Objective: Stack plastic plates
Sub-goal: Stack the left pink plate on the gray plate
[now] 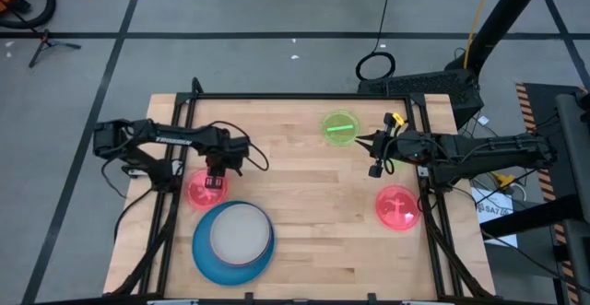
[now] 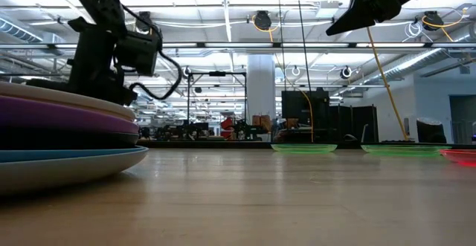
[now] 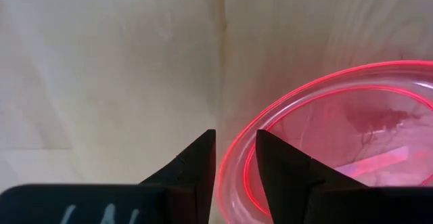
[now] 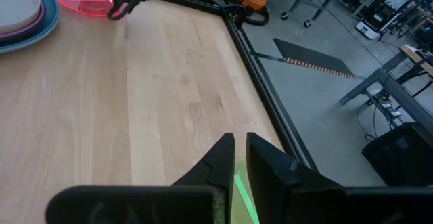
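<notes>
High view: left gripper (image 1: 213, 184) at lower left straddles the pink plate (image 1: 197, 193)'s rim, fingers slightly apart, stack (image 1: 232, 242) just below-right; right gripper (image 1: 375, 152) nearly closed, empty.

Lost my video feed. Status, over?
Left gripper straddling pink plate rim beside stack. Right gripper raised, empty, near green plate. Nothing blocking.

A pale wooden table (image 1: 304, 185) stands on a grey floor (image 1: 230, 10) crossed by dark tape lines. Beyond it, a white pillar (image 2: 260, 90) rises under bright ceiling lights.
</notes>
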